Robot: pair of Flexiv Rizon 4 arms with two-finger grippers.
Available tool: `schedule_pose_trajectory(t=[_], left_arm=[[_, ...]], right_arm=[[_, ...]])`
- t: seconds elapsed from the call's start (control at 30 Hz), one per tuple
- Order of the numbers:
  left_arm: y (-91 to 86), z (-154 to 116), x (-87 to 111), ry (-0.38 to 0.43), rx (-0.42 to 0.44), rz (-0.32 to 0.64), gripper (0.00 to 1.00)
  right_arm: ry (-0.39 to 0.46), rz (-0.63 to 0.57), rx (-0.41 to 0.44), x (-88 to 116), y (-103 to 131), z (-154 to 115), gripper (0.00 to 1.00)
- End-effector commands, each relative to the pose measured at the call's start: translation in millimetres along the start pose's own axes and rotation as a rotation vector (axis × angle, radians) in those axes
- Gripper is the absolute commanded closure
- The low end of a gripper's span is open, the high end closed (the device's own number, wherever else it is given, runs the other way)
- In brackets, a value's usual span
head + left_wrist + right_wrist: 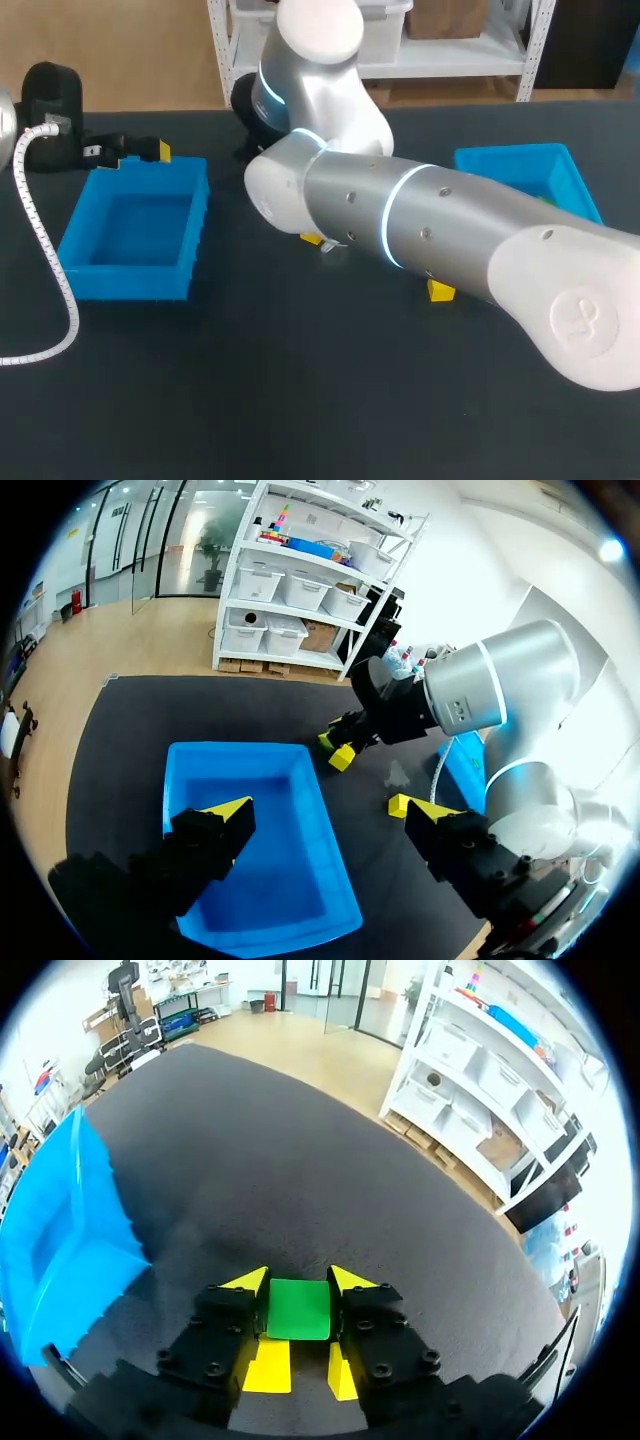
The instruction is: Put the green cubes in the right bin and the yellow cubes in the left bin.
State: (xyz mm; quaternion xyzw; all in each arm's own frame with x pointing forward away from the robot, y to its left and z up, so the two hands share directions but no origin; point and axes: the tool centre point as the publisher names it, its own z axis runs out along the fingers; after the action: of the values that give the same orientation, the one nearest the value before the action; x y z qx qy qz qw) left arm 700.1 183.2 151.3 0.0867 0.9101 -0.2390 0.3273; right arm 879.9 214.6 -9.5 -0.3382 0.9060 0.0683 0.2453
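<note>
Green cube (298,1310): judged light, rigid, smooth-faced; right jaws clamp its opposite flat sides; left jaws spread, empty.

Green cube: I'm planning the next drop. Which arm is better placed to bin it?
Right. The right end effector is shut on the green cube, and the right bin lies on that arm's side. The left end effector is open by the left bin.

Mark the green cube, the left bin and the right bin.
green cube (298,1309): right wrist view, middle of its upper face.
left bin (125,283): head view, its front wall.
right bin (512,160): head view, its far side.
</note>
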Motion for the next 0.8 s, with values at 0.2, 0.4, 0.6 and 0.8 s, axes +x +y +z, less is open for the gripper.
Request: schedule_pose_trajectory(t=[0.2, 0.4, 0.6, 0.8], left_arm=[[1.5, 0, 0.9, -0.004, 0.007, 0.002, 0.00], [1.5, 0, 0.9, -0.004, 0.007, 0.002, 0.00], [1.5, 0, 0.9, -0.004, 0.007, 0.002, 0.00], [1.5, 0, 0.9, -0.004, 0.007, 0.002, 0.00]], right_arm=[[-0.033, -0.015, 0.007, -13, -8, -10, 1.00], [-0.085, -0.017, 0.016, -19, -14, -33, 1.00], [-0.151, -0.007, 0.029, -29, -27, -67, 1.00], [-0.213, 0.013, 0.048, -37, -46, -105, 1.00]])
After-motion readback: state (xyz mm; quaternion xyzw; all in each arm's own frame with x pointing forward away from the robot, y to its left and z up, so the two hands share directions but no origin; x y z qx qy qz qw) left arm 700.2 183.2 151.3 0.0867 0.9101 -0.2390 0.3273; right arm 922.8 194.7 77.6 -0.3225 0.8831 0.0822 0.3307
